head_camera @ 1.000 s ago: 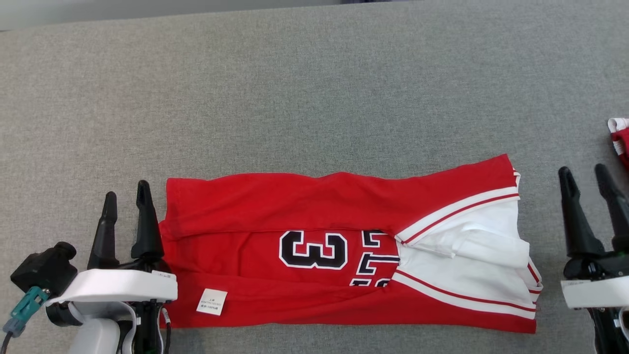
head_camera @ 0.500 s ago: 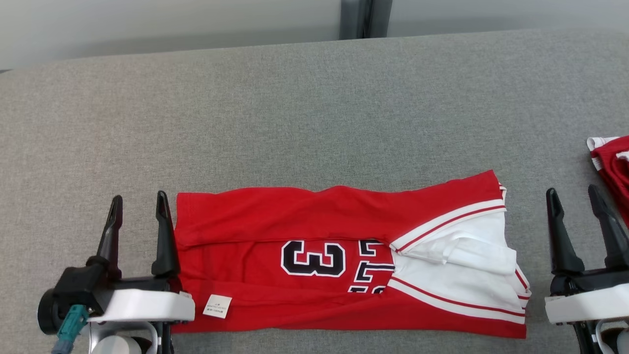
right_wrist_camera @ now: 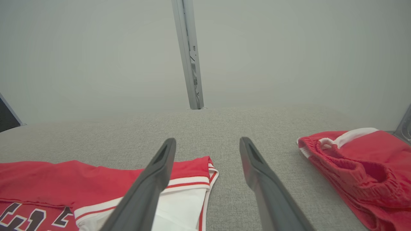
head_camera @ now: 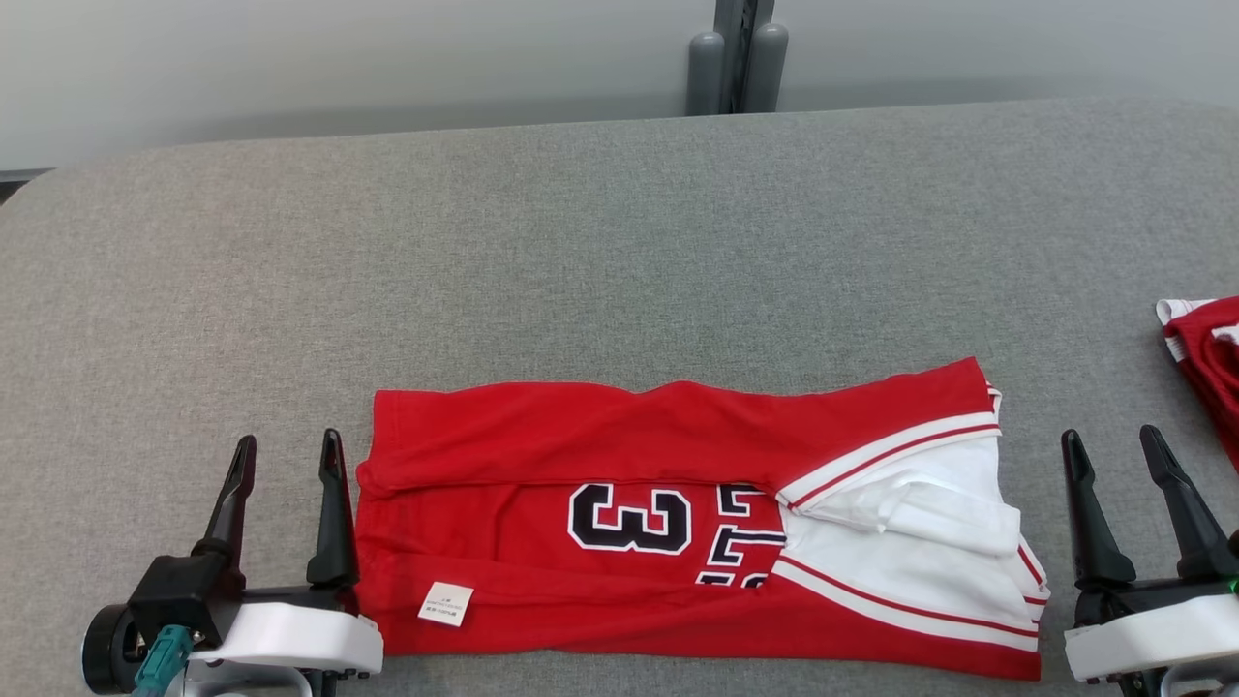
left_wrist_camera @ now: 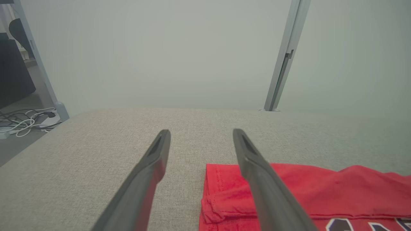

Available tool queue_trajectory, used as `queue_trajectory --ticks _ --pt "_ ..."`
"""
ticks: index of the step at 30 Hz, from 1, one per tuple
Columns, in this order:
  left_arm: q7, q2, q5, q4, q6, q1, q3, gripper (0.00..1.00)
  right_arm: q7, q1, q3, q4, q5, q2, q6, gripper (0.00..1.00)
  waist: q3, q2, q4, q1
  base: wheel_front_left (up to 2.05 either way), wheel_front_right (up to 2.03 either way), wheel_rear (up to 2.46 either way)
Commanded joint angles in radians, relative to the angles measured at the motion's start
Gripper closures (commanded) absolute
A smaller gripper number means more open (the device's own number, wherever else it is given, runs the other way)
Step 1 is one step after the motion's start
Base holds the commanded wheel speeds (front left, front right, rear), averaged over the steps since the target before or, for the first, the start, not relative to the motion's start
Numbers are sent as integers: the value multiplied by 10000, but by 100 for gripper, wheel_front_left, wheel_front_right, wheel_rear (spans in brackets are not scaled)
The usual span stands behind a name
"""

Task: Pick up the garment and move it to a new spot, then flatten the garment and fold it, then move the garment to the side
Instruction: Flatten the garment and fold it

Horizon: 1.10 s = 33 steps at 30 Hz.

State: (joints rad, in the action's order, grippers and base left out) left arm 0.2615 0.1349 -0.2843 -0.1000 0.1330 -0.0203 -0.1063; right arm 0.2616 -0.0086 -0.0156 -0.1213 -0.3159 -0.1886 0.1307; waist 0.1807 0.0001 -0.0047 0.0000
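Observation:
A red jersey garment (head_camera: 619,455) with white striped sleeves and a black number 3 lies folded into a long band on the grey table (head_camera: 581,242). A small white tag sits near its front left corner. My left gripper (head_camera: 287,450) stands open just off the garment's left end, its right finger (left_wrist_camera: 257,173) over the red hem (left_wrist_camera: 224,192). My right gripper (head_camera: 1111,443) is open a short way beyond the garment's right end; in the right wrist view its left finger (right_wrist_camera: 154,179) crosses the white sleeve (right_wrist_camera: 183,205). Neither gripper holds anything.
A second red and white garment (head_camera: 1205,353) lies bunched at the table's right edge, also seen as a red heap (right_wrist_camera: 356,163) right of my right fingers. A grey post (head_camera: 738,48) stands behind the table against a pale wall. Cables (left_wrist_camera: 22,120) lie on the floor left.
The head camera has tilted up, so the wall and post came into view. Both grippers drew back toward me and stayed open; the left one stayed beside the garment's left edge.

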Motion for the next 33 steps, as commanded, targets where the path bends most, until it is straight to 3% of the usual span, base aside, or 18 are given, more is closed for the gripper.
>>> queue_trajectory --ticks 1,12,29,30,31,32,33 --pt "43 35 49 -59 -66 -25 62 0 40 2 -9 -64 -31 -72 4 0 -15 -1 10 0 0 0 0" --pt "44 -118 104 -256 -282 -380 33 0 -61 -464 273 -1827 -239 -216 4 0 227 -1 176 0 0 0 0" --pt "44 -359 250 -590 -524 -903 -90 0 -907 -979 2991 -5051 -1850 106 38 1 613 -1 287 0 0 0 0" --pt "44 -364 243 -612 -521 -914 -89 0 -1152 -948 3226 -5191 -1990 146 38 52 612 -1 296 0 0 0 0" --pt "44 -371 249 -624 -529 -916 -90 0 -1273 -908 3448 -5311 -2067 145 41 85 609 -1 306 0 0 0 0" --pt "44 -376 263 -637 -510 -921 -83 0 -1386 -880 3640 -5410 -2150 145 41 100 607 -1 316 0 0 0 0" --pt "44 -387 268 -641 -508 -933 -75 0 -1472 -850 3801 -5479 -2284 157 41 100 611 -1 324 0 0 0 0"
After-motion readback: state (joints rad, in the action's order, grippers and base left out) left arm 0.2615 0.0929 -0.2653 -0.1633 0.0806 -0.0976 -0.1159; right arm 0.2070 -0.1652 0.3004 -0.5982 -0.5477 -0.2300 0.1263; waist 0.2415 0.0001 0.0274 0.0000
